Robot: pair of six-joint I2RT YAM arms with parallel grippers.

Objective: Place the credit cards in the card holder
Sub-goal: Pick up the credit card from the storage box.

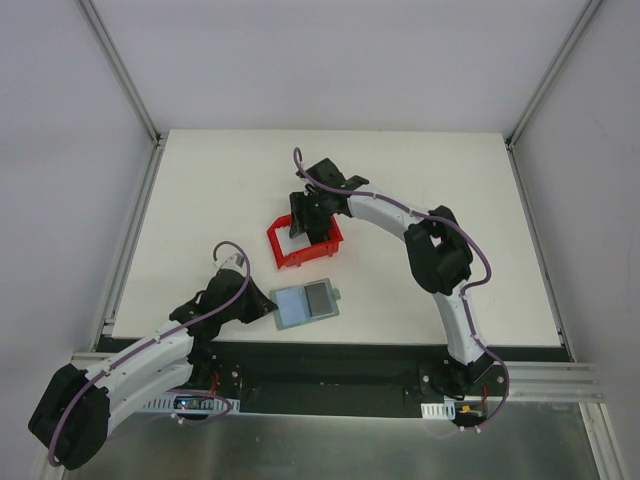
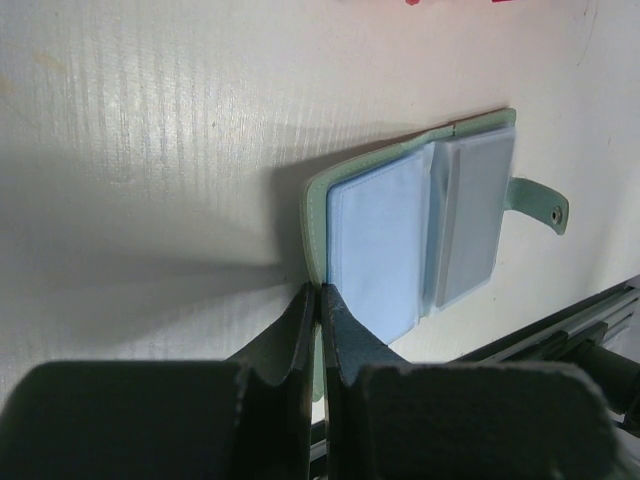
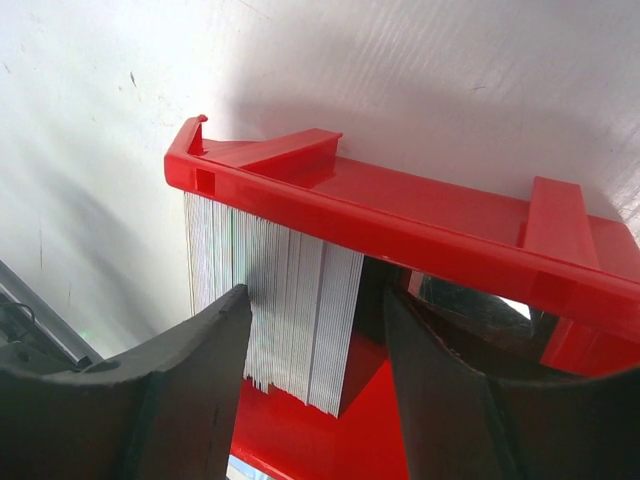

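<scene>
The card holder (image 1: 305,303) lies open on the table near the front edge, its blue-grey pockets facing up. In the left wrist view the card holder (image 2: 400,240) shows its green cover and a snap tab (image 2: 545,205). My left gripper (image 2: 320,292) is shut on the green edge of its left cover; it also shows in the top view (image 1: 262,310). My right gripper (image 1: 308,225) is down inside the red bin (image 1: 283,256). It stands open (image 3: 315,300) around a thick upright stack of pale credit cards (image 3: 270,270), not closed on them.
The red bin's rim (image 3: 350,220) crosses just above the right fingers. The table's front edge and a black rail (image 2: 560,340) lie close in front of the card holder. The right arm (image 1: 430,250) arches over the table's middle right.
</scene>
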